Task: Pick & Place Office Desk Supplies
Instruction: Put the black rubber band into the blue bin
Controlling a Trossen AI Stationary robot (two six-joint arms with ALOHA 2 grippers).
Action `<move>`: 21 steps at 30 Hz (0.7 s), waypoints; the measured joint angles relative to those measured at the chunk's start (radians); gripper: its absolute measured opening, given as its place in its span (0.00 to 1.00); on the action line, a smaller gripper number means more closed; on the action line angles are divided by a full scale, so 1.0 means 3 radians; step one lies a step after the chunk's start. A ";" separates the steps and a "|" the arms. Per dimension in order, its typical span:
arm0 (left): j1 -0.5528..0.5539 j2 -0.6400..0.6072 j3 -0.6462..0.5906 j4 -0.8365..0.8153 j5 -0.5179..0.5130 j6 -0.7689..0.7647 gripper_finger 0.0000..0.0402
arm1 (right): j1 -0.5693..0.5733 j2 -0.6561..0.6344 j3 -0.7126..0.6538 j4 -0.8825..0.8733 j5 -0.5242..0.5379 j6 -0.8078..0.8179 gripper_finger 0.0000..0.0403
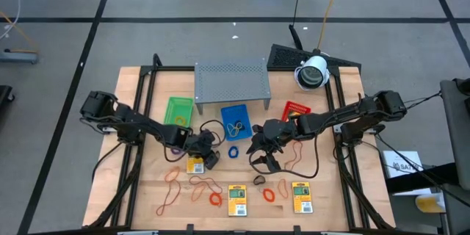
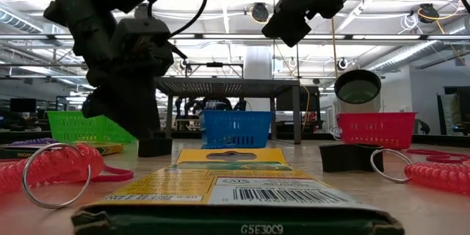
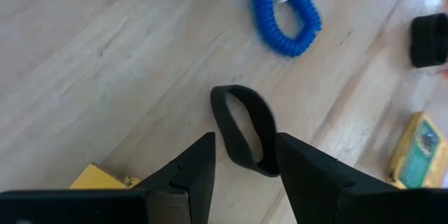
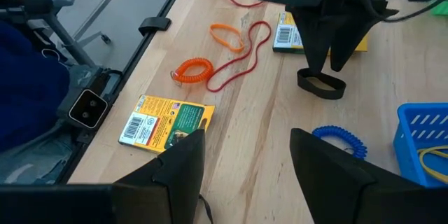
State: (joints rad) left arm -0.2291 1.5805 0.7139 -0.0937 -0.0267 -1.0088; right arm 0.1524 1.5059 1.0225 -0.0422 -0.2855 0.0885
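Two dark grippers worked over the pale wooden tabletop [image 1: 147, 183]. We saw the left gripper [image 3: 243, 161] with its fingers apart, straddling a black band loop [image 3: 245, 129], a smooth flat oval lying on the wood. The loop's near end sat between the fingertips; whether they touched it we could not tell. At about one o'clock from that loop lay a blue coiled ring [image 3: 285, 12], ribbed like a spiral cord. A yellow packet [image 3: 420, 150] with green print was cut off at the frame edge at four o'clock.

We saw the right gripper [image 4: 245, 157] held partly open above the table, holding nothing. Beyond it lay another yellow printed packet [image 4: 168, 122], an orange coiled ring [image 4: 192, 70] and a thin red rubber-band loop [image 4: 238, 59]. A blue mesh plastic tray [image 4: 423, 129] was partly cut off at the frame edge at three o'clock from the right gripper.
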 joint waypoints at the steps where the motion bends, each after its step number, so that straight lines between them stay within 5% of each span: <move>1: -0.0001 0.0019 0.0000 -0.0008 0.0002 -0.0004 0.39 | -0.0001 0.0000 0.0000 -0.0001 0.0000 -0.0001 0.50; 12: 0.0088 0.0153 0.0003 0.0060 0.0142 -0.0009 0.36 | -0.0001 0.0001 0.0003 0.0024 0.0000 -0.0001 0.50; 19: 0.0119 0.0157 0.0001 0.0259 0.0388 0.0451 0.05 | -0.0001 0.0000 0.0003 0.0024 0.0001 -0.0001 0.50; 21: 0.0131 0.0157 0.0001 0.0373 0.0435 0.0538 0.03 | -0.0001 0.0000 0.0003 0.0024 0.0001 0.0001 0.50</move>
State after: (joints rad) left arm -0.1898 1.6276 0.7143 0.0184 0.1039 -0.8476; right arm 0.1520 1.5059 1.0233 -0.0349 -0.2852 0.0888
